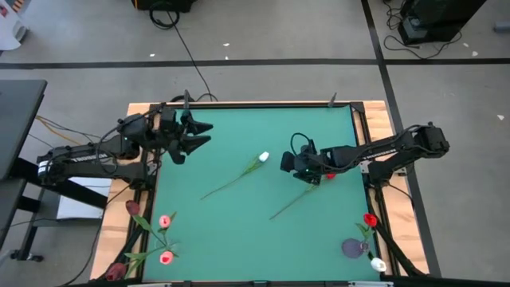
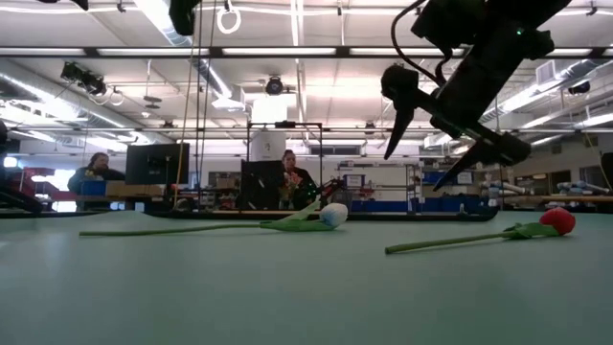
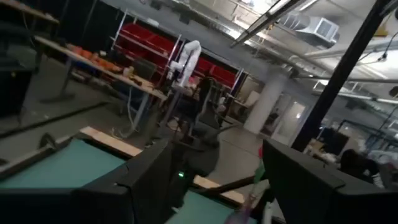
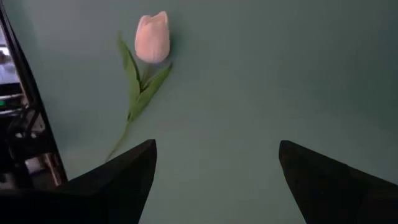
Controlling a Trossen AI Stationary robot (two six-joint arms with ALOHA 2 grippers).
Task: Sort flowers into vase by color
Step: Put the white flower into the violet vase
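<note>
Tulips lie loose on the green mat [image 1: 239, 231], and you have two of them left in the middle: a white tulip [image 1: 262, 159] with its stem running off toward seven o'clock, and a red tulip [image 1: 328, 174] whose head sits just under your right gripper [image 1: 288, 163], at about three o'clock from the mat's centre. That right gripper hangs above the mat with its fingers spread wide and nothing between them; from its wrist you see only bare felt between the dark wedge-shaped fingers [image 4: 118, 180] and the white tulip [image 4: 152, 37] ahead, so I judge you are lining up for a pick rather than holding one.

Your left gripper [image 1: 194, 135] is moving at ten o'clock near the mat's far edge, its fingers also parted and empty.

Sorted flowers stand at the near corners: pink and dark red heads [image 1: 164, 221] at seven o'clock, red and white ones [image 1: 370, 218] at five o'clock beside a dark round vase mouth [image 1: 353, 248], likely grouped by colour.

Stems look thin, stiff and plasticky, leaves flat, heads small smooth buds; the stem [image 2: 450, 241] lies nearly flush on the mat, so you will want a low pinch
</note>
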